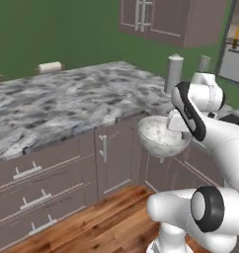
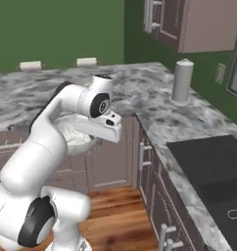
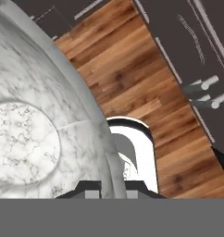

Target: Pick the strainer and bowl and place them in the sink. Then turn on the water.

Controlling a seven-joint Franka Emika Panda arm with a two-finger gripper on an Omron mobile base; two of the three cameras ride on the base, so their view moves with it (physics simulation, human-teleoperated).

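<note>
Left to right: marble counter (image 1: 67,101), then the bowl (image 1: 161,136) held up in the air in front of the cabinet fronts (image 1: 109,153), over the wood floor (image 3: 146,78). The gripper (image 3: 111,185) is pinched shut on the bowl's rim (wall sits between the fingertips in the hand view). Step in hand looks like carrying it to the sink. Keep the bowl level, swing slowly, clear the counter edge before lowering. A rim pinch could slip.

The bowl (image 1: 162,136) looks like grey-veined white marble, smooth and faintly glossy inside. The counter (image 1: 67,101) is veined grey-white marble with a polished look. The floor (image 3: 146,78) is glossy brown wood planks; the cabinet fronts (image 1: 52,183) are matt brown.
</note>
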